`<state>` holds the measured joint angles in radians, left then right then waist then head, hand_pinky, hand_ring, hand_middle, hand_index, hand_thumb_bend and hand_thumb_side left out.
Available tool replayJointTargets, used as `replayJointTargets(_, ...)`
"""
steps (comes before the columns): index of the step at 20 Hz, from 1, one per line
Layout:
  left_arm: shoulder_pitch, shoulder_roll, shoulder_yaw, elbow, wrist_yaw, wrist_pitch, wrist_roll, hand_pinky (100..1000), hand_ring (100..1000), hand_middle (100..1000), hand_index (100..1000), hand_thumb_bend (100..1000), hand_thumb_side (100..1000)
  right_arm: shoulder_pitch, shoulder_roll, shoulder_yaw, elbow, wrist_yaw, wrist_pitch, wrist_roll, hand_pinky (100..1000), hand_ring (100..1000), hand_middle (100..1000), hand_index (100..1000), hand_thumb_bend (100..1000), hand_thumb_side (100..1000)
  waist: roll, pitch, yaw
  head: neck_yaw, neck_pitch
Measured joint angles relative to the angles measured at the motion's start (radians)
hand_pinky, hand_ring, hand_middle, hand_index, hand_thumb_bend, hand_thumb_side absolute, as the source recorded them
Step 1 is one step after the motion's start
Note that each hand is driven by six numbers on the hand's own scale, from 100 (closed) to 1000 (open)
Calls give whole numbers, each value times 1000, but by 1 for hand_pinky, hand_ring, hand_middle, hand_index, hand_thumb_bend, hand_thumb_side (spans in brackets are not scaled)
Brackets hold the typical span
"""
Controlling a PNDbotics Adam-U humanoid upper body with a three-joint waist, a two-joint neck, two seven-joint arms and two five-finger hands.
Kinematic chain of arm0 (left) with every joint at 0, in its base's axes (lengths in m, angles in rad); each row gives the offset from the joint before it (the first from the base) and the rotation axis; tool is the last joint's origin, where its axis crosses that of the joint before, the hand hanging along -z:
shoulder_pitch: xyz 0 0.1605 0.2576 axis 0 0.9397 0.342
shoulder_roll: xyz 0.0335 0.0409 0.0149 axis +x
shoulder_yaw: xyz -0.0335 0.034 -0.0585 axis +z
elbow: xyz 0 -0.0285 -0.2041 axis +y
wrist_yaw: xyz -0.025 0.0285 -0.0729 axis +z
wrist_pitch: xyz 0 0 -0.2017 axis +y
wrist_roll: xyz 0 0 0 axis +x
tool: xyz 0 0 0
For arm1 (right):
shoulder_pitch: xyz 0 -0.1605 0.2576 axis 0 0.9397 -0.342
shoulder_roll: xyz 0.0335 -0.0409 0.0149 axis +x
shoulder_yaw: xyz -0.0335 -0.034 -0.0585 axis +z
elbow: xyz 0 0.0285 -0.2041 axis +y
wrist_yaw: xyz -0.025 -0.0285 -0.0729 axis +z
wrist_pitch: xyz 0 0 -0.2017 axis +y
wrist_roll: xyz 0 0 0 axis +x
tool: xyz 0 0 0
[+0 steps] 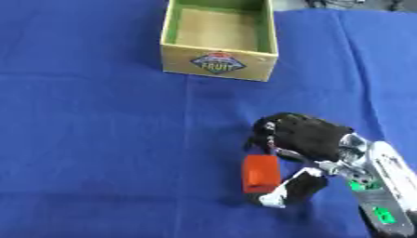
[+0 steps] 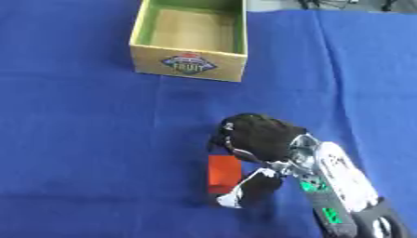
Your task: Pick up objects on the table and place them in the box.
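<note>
Right hand (image 1: 306, 135) is down over the block (image 1: 261, 173) now, and this is the only hand in view, so the pick is its job. The block is a small red-orange box shape, flat-faced, plain, lying on the blue bench (image 1: 97, 139) with its long axis running away from the robot, roughly toward the box (image 1: 218, 62). It sits just to the left of the palm, tucked between the curled fingers (image 1: 262, 132) at its far end and the thumb (image 1: 286, 193) coming round at its near end. So the fingers are bent in a half-closed cup about the block; whether they are actually pressing on it I cannot tell, and it looks to be resting on the cloth, not lifted. The box stands well beyond the fingers, up and slightly left, open-topped, green inside, with nothing visible in it. The coming move, I'd say, turns on closing along that long axis, then carrying forward.
</note>
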<state>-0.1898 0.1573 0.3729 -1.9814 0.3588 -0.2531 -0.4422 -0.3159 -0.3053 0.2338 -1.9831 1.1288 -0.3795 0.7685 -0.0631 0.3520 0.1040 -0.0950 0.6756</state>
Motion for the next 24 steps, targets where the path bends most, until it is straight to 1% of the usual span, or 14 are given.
replayJointTargets(3, 1, 0, 0, 0, 0, -2, -2, 252, 319, 420, 739, 100, 1000, 4, 0, -7, 0, 7, 5, 2, 780, 835, 435, 771, 424, 769, 2, 1, 0, 0, -1)
replayJointTargets(6, 4, 0, 0, 0, -3, -4, -4, 251, 319, 420, 739, 100, 1000, 8, 0, -13, 0, 13, 10, -1, 781, 836, 432, 769, 418, 770, 9, 3, -1, 0, -4)
replayJointTargets(15, 6, -1, 0, 0, -6, -8, -9, 249, 318, 420, 739, 100, 1000, 14, 0, -18, 0, 13, 17, 9, 782, 840, 428, 772, 415, 739, 19, 5, -4, 0, -9)
replayJointTargets(16, 6, -1, 0, 0, -7, -8, -9, 248, 318, 420, 739, 100, 1000, 14, 0, -18, 0, 12, 16, 12, 776, 836, 412, 749, 383, 730, 18, 5, -4, 0, -9)
replayJointTargets(17, 6, -1, 0, 0, -7, -8, -9, 248, 318, 420, 739, 100, 1000, 14, 0, -18, 0, 10, 16, 13, 762, 828, 397, 728, 297, 726, 18, 5, -4, 0, -9)
replayJointTargets(18, 6, -1, 0, 0, -7, -8, -9, 247, 319, 420, 739, 100, 1000, 13, 0, -18, 0, 7, 17, 13, 731, 805, 376, 681, 100, 701, 18, 5, -4, 0, -9)
replayJointTargets(21, 6, -1, 0, 0, -7, -9, -11, 245, 320, 419, 735, 100, 1000, 8, -1, -24, 0, -8, 26, 4, 719, 793, 369, 566, 100, 625, 18, 5, -4, 0, -10)
replayJointTargets(22, 6, -1, 0, 0, -7, -10, -12, 245, 320, 418, 735, 100, 1000, 7, -2, -24, 0, -15, 31, -1, 714, 788, 365, 512, 100, 583, 18, 5, -4, 0, -10)
replayJointTargets(24, 6, -1, 0, 0, -7, -10, -15, 245, 320, 418, 735, 100, 1000, 7, -7, -24, 0, -31, 41, -13, 706, 778, 336, 442, 100, 505, 18, 5, -3, 0, -10)
